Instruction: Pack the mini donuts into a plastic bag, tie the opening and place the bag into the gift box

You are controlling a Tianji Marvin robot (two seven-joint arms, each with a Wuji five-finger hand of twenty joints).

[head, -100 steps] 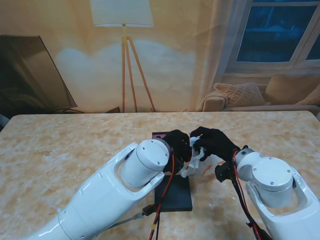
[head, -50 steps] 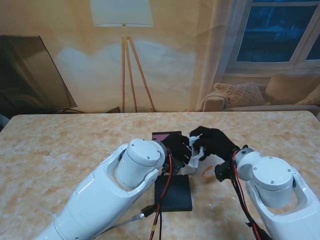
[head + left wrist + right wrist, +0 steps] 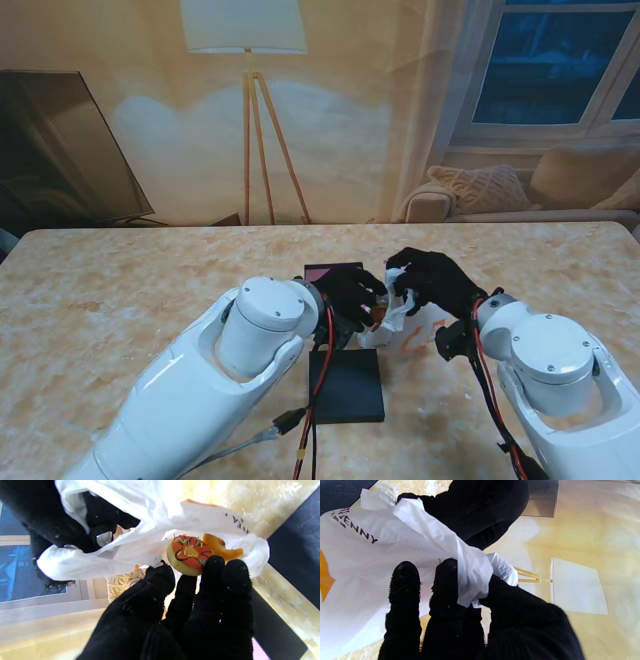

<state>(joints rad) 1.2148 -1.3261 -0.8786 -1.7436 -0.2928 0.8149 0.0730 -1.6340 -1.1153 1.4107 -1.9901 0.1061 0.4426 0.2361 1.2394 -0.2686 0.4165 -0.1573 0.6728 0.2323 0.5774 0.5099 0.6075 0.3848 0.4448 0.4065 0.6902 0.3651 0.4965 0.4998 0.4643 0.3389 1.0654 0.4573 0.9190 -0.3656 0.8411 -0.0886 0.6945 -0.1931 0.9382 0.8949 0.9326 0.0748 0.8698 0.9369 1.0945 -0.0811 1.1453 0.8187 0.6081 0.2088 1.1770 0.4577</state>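
Marble-pattern worktop (image 3: 120, 300) in front of me, both arms reaching to its middle. Dark gift box (image 3: 347, 385) lies flat on it just nearer to me than my hands, a pink-lined piece (image 3: 330, 271) showing at its far end behind my left hand.

White plastic bag (image 3: 405, 322) sits on the worktop between my hands, right of the box, orange print and dark lettering on its side. Mouth is held open toward my left hand.

Right hand (image 3: 432, 281): closed on the bag's upper edge, film bunched between thumb and fingers (image 3: 447, 580), pulled up off the worktop.

Left hand (image 3: 352, 292): fingers opening, letting go of a mini donut (image 3: 189, 555), orange icing with dark drizzle and coloured sprinkles, right at the bag's mouth, touching the film. Thumb (image 3: 160, 575) on the near side of it, fingers on the other.

Another orange-brown piece shows in the bag just behind the donut.
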